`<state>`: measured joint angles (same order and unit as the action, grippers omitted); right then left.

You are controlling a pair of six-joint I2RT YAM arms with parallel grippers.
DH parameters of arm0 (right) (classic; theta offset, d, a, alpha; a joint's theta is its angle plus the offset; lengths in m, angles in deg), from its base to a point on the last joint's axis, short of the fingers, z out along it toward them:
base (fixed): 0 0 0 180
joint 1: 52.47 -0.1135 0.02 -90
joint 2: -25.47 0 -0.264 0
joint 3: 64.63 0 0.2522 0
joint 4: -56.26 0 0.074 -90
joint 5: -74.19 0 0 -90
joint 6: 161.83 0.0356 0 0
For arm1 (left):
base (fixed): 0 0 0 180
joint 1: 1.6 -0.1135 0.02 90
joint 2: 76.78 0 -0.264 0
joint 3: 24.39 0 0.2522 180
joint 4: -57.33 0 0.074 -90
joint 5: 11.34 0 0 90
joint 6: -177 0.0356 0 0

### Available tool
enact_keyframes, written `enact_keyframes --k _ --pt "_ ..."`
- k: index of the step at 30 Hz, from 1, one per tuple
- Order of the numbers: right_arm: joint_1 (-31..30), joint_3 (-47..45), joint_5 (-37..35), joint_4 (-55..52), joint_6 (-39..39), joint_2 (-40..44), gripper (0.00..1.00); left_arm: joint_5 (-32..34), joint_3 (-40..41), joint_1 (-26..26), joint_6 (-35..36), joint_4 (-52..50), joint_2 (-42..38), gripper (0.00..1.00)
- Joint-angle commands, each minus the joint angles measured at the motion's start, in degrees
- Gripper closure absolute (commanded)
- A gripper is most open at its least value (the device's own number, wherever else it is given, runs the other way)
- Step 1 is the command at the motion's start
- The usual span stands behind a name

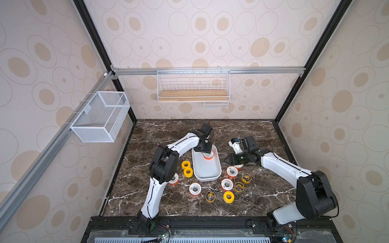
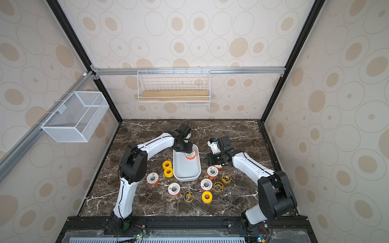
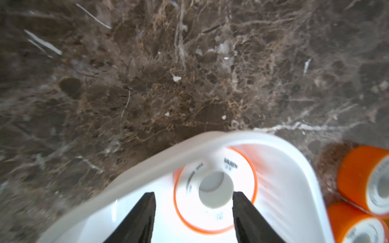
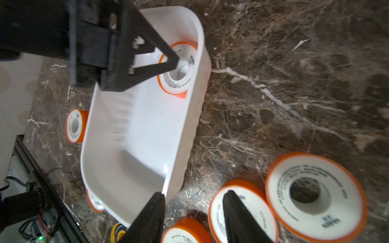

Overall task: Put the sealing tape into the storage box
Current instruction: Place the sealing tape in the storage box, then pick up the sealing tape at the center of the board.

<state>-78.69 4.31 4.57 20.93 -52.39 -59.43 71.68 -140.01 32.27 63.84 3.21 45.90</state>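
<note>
The right gripper [image 4: 194, 193] hangs low just right of the box [image 1: 205, 171], jaws partly apart with nothing between them. In its wrist view one finger crosses the box's near corner and the other an orange-rimmed spool [image 4: 263, 216] on the worktop [image 1: 164, 130]; whether either touches I cannot tell. Farther back, the left gripper [image 3: 193, 193] is over the box's far end, jaws wide and gripping nothing. A boxed spool [image 4: 174, 86] lies flat beneath them by the far right corner, one finger overlapping its rim. That spool is all the box holds. Eleven loose spools [image 1: 195, 189] lie on the worktop around the box's near end: some towards the front edge, two yellow spools [image 1: 188, 172] side by side just left of the box, others right of it. Beyond, a mesh basket [image 1: 92, 132] hangs on the left wall and a wire shelf [image 1: 193, 95] on the back wall
</note>
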Motion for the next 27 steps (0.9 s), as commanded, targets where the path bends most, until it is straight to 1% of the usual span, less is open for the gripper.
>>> enact_keyframes --k 1,5,9,15,17,22,27 --pt "0.3 0.0 -8.3 -5.4 -3.5 0.6 0.49 2.7 2.1 0.5 1.9 -0.3 -9.9 0.35" --pt "0.4 0.9 -11.8 -7.6 -4.7 -0.4 0.49 5.8 6.9 0.1 2.7 0.0 -18.2 0.34" --pt "0.4 1.2 -13.7 -8.6 -5.0 -1.3 0.49 7.1 14.6 -1.0 1.4 1.9 -27.9 0.33" --pt "0.3 2.7 -16.2 -10.2 -5.6 -4.3 0.49 5.0 28.9 -6.5 -2.8 8.0 -42.4 0.32" --pt "0.3 2.9 -16.8 -10.4 -5.5 -5.2 0.49 5.9 32.1 -7.6 -3.3 8.0 -45.7 0.31" --pt "0.1 3.6 -17.5 -10.0 -5.6 -7.4 0.50 7.8 38.0 -8.4 -3.4 7.8 -51.5 0.31" --pt "-0.2 5.2 -18.1 -9.8 -5.1 -9.6 0.54 7.8 41.6 -8.7 -3.5 8.3 -53.9 0.31"
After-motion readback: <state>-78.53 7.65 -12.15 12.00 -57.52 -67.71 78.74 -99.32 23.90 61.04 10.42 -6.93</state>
